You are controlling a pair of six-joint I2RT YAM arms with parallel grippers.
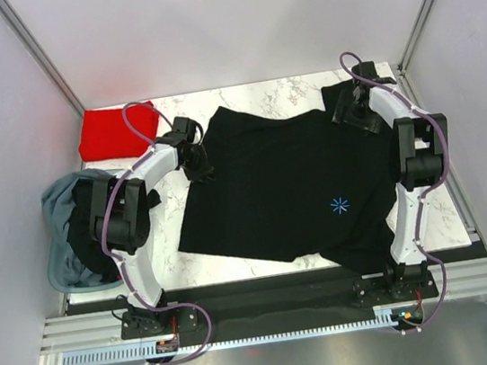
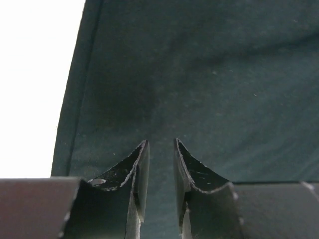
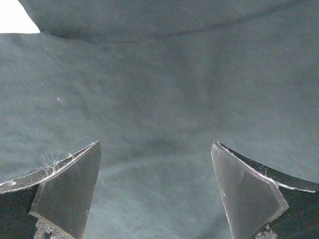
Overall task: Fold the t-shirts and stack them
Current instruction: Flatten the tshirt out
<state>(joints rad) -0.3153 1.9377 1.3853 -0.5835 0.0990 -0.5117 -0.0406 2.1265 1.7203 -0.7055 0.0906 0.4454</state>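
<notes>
A large black t-shirt (image 1: 280, 186) with a small blue star print lies spread out on the marble table (image 1: 276, 92). A folded bright red t-shirt (image 1: 114, 130) sits at the back left corner. My left gripper (image 1: 200, 163) is low over the black shirt's left edge. In the left wrist view the left gripper (image 2: 160, 141) has a narrow gap between its fingers, with flat cloth (image 2: 199, 74) showing through and nothing pinched. My right gripper (image 1: 350, 118) hovers over the shirt's back right sleeve. In the right wrist view the right gripper (image 3: 155, 144) stands wide open above the cloth (image 3: 159, 89).
A grey-blue fabric tub (image 1: 60, 263) stands on the table's left side, with dark clothes (image 1: 79, 237) in it. White walls and metal posts close in the back and both sides. The black shirt's front sleeve lies at the table's near edge.
</notes>
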